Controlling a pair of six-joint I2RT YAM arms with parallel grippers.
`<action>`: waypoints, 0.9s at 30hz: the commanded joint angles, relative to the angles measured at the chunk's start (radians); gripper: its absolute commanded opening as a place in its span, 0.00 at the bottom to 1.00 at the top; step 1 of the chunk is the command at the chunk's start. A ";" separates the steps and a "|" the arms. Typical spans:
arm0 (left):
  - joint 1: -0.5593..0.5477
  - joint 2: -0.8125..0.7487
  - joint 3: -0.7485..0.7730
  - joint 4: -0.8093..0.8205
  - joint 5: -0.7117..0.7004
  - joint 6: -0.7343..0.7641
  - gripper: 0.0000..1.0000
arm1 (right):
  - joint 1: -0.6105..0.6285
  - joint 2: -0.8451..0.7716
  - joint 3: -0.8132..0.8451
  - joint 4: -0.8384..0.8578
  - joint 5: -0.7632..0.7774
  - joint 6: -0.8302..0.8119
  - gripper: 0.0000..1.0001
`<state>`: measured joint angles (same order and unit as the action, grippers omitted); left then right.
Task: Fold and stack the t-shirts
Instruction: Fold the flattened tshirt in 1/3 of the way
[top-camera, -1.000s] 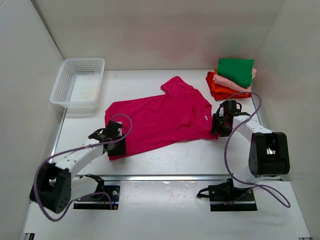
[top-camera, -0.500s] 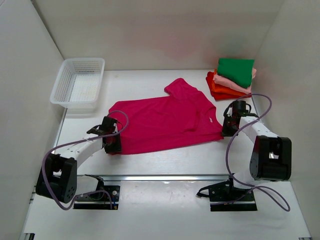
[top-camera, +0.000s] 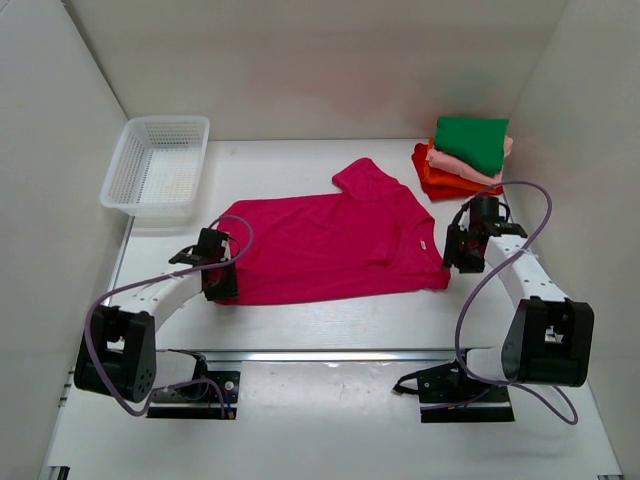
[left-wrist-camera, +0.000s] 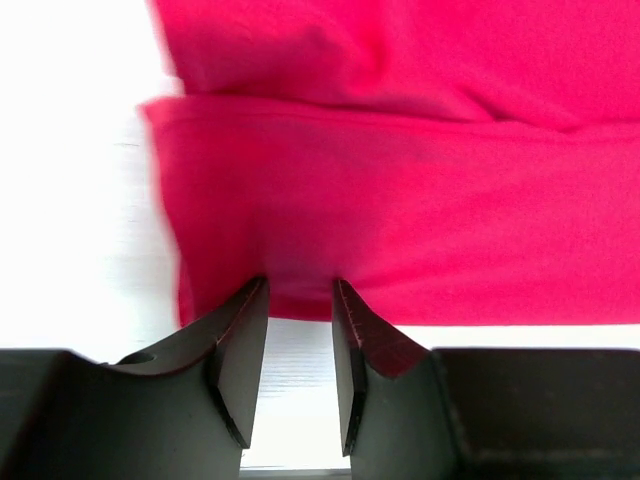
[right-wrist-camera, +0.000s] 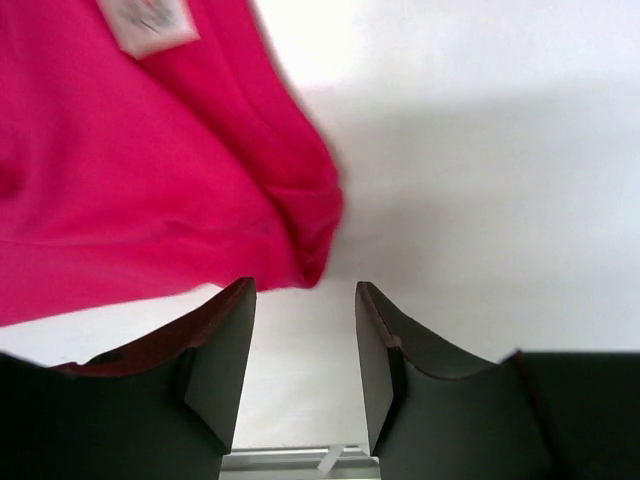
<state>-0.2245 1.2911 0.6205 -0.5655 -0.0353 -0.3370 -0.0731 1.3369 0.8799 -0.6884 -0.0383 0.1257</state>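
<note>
Nearest to me, the left gripper (left-wrist-camera: 300, 292) sat low at the left end of the magenta shirt (top-camera: 330, 245). Its jaws stood apart and clamped nothing: the hem lay right at the fingertips (left-wrist-camera: 250, 300), with bare white table (top-camera: 330, 320) showing in the gap behind it. The right gripper (right-wrist-camera: 305, 290) was likewise open at the shirt's right end, where a bunched, rolled corner of cloth hung just ahead of its tips without being pinched. The shirt lay spread across the middle of the table between the two arms, mostly flat. One short sleeve (top-camera: 365, 178) pointed toward the far wall, and a small white label (top-camera: 424, 243) sat near the right edge. The left wrist camera showed a straight crease running across the cloth, with one layer lying over another. It was blurred at the side, so I could not tell how far that fold ran. I could see only the one sleeve from above, and the left gripper itself covered the shirt's left end edge there. Farther back on the left stood the white mesh basket (top-camera: 150, 208), its pale floor showing through the open top. In the far right corner sat the stack of folded shirts, well apart from the magenta one. It had green (top-camera: 472, 142) on top, light pink (top-camera: 442, 160) beneath it, then orange (top-camera: 455, 180) and red (top-camera: 421, 160), and the lower ones showed only as edges.
</note>
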 joint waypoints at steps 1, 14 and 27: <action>0.039 -0.056 0.002 0.016 -0.026 0.029 0.43 | 0.065 -0.035 0.109 0.039 0.018 -0.024 0.42; 0.047 -0.051 0.025 0.021 -0.012 0.050 0.42 | 0.228 0.110 -0.068 0.189 -0.043 0.063 0.38; 0.102 -0.061 0.249 0.053 -0.006 0.113 0.52 | 0.256 -0.076 -0.099 0.035 0.018 0.118 0.40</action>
<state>-0.1253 1.1873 0.7990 -0.5690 -0.0353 -0.2489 0.1932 1.3273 0.7242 -0.6308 -0.0471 0.2440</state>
